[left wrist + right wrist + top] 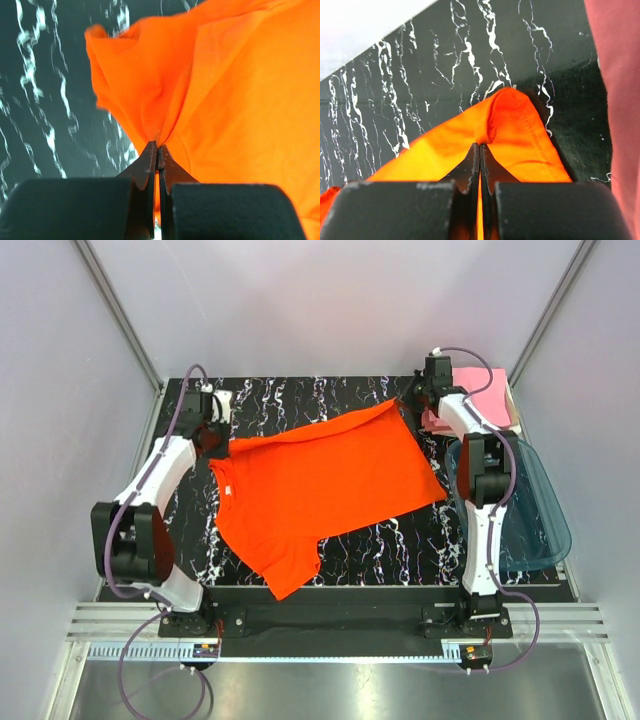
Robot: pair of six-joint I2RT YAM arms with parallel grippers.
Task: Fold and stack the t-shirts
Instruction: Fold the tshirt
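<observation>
The orange-red t-shirt (pixel 320 485) lies spread across the black marbled table (pixel 290 390), stretched between both arms. My left gripper (pixel 215 435) is shut on the shirt's far left part; in the left wrist view (pixel 157 146) the cloth (pixel 225 100) bunches at the fingertips. My right gripper (pixel 410 398) is shut on the shirt's far right corner; in the right wrist view (pixel 480 146) the hemmed corner (pixel 515 125) folds over the tips. Folded pink t-shirts (pixel 480 400) lie stacked at the far right, also showing in the right wrist view (pixel 617 90).
A translucent teal plastic tub (pixel 520 505) sits at the table's right side, partly over the edge, beside the right arm. Grey walls and metal rails enclose the table. One sleeve of the shirt (pixel 290 575) lies near the front edge.
</observation>
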